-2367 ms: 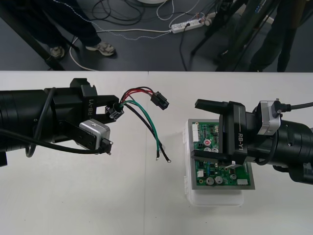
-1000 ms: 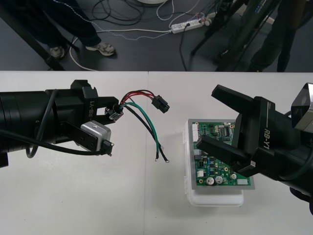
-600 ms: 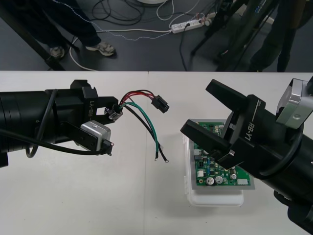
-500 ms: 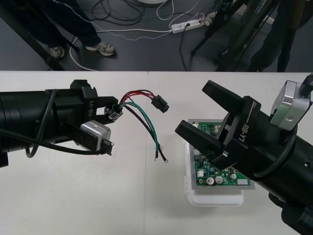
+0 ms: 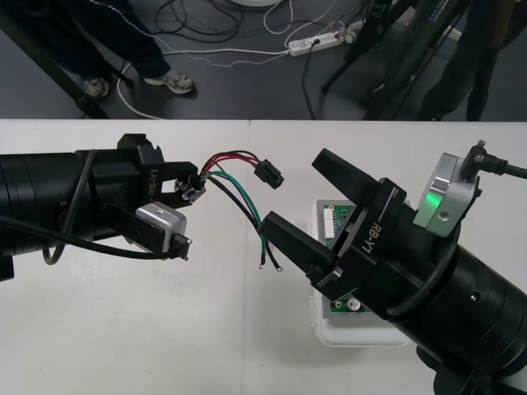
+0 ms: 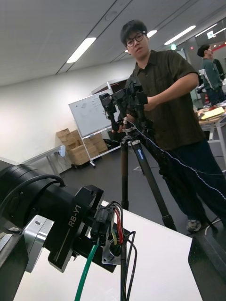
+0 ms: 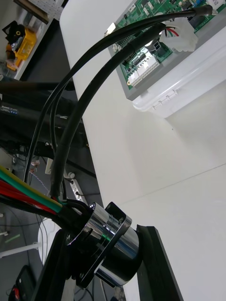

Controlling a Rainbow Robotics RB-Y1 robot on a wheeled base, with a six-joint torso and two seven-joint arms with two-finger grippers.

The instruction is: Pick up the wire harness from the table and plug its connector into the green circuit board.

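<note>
Over the board point(image 5: 336, 222), right gripper point(image 5: 292, 188) has neared the harness point(image 5: 236, 202).

On the light table point(image 5: 123, 329), a white base point(image 5: 350, 333) bearing the green circuit board point(image 5: 339, 224) is set, well inside the table's far edge.

Bright, even light falls from above on the pale bench point(image 5: 123, 329), and no glare shows on it. Shadows are soft and faint, with only a grey smudge along the underside of the left arm point(image 5: 49, 206). The floor point(image 5: 247, 90) beyond the far edge is much darker. The black right pincer point(image 5: 292, 189), its fingers spread wide, reads as a nearly flat dark mass. A green lamp point(image 5: 430, 200) glows on the camera housing behind it. In the left wrist view the metal socket point(image 7: 110, 235), clamped in the left pincer point(image 5: 191, 193), carries bright streaks. There the white base point(image 7: 188, 89) casts a soft shadow on the bench.
</note>
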